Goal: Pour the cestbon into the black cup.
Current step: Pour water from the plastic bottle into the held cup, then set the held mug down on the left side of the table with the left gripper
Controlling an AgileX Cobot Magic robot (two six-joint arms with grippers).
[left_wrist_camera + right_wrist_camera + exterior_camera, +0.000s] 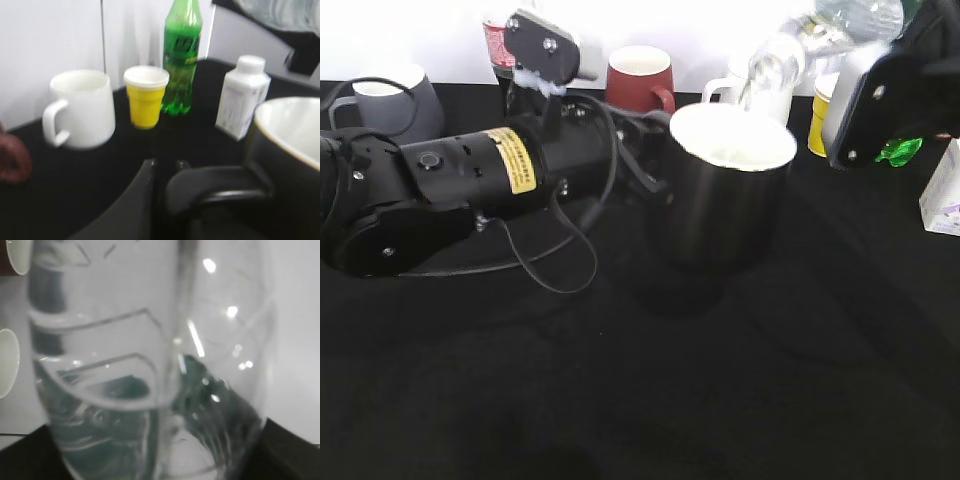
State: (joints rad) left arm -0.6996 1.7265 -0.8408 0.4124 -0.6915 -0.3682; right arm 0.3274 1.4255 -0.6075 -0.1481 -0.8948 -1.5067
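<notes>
Cestbon [820, 35] tilts in right claw [880, 90] above black cup [730, 190], held by left claw [645, 150].

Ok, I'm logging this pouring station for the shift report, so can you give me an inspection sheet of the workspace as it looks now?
Surface: black cloth-covered table, no spill seen.
Job's things: small clear plastic water bottle tilted, mouth above the black mug with white inside.
Clutter: grey mug, dark red mug, white mug, yellow paper cup, green soda bottle, white plastic bottle.
Grippers: left gripper closed on the mug's handle; right gripper holds the bottle.
Cables: black cable loops off the left arm above the table.
Surroundings: white wall behind.
</notes>
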